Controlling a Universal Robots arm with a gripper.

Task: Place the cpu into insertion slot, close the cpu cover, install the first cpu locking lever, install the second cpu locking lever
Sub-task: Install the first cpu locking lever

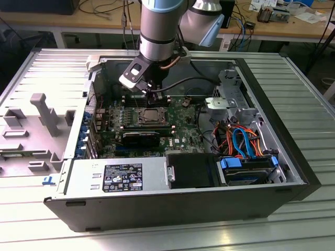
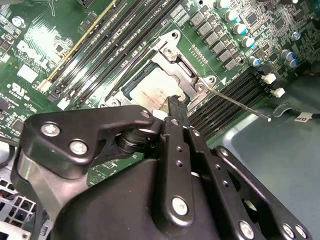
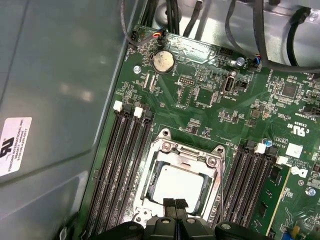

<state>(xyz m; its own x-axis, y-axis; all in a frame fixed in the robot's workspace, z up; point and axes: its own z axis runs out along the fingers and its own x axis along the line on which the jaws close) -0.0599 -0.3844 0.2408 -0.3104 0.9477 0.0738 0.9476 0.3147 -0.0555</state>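
Above the green board (image 3: 200, 107) inside the open computer case (image 1: 157, 212), the arm reaches down, its gripper (image 3: 175, 206) with fingers pressed together and empty, tips at the socket's edge. The cpu (image 3: 177, 186) lies flat in the insertion slot (image 1: 153, 116), grey top showing through the lowered cpu cover (image 3: 190, 150). A thin locking lever (image 2: 237, 104) juts out beside it.

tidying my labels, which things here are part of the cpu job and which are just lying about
Job: cpu, cpu cover, locking lever, gripper.
Lying about: memory slots, coin battery, power supply, blue and orange cables.
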